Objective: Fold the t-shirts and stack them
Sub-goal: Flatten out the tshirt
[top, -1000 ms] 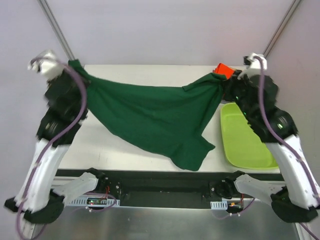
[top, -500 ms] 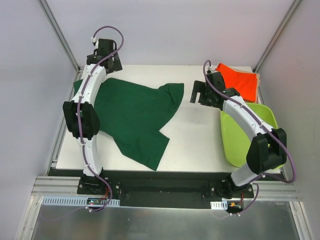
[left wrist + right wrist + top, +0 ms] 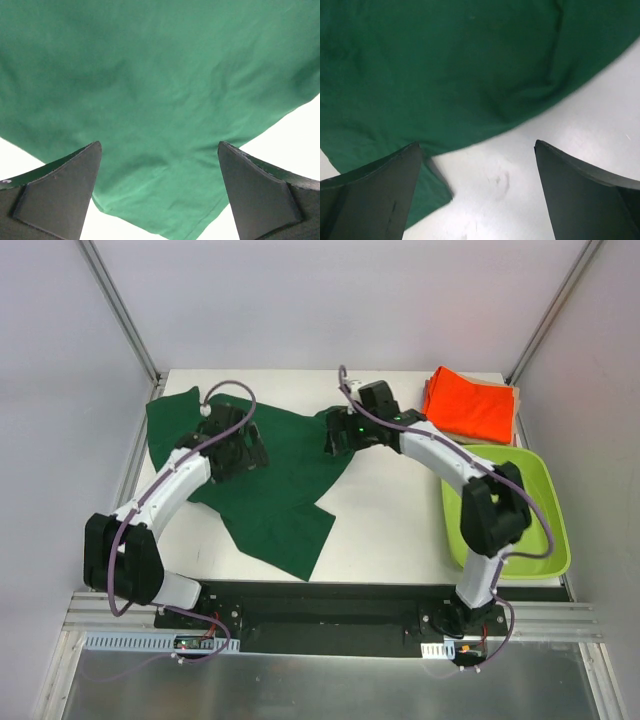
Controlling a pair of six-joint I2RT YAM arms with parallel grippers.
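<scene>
From here I see the dark green shirt (image 3: 270,475) lying rumpled and unfolded on the left half of the surface (image 3: 400,520), one corner reaching the far left edge and a flap hanging toward the near edge. My left gripper (image 3: 235,448) hovers over the middle of the cloth. Its wrist view shows the jaws spread wide with only green fabric below and nothing held. My right gripper (image 3: 340,435) sits at the shirt's right edge, jaws likewise apart and empty, with the hem and bare surface beneath it. The folded orange shirt (image 3: 470,405) rests at the far right corner on top of a beige one (image 3: 518,398). The lime-green bin (image 3: 548,540) lies just near of that stack.
</scene>
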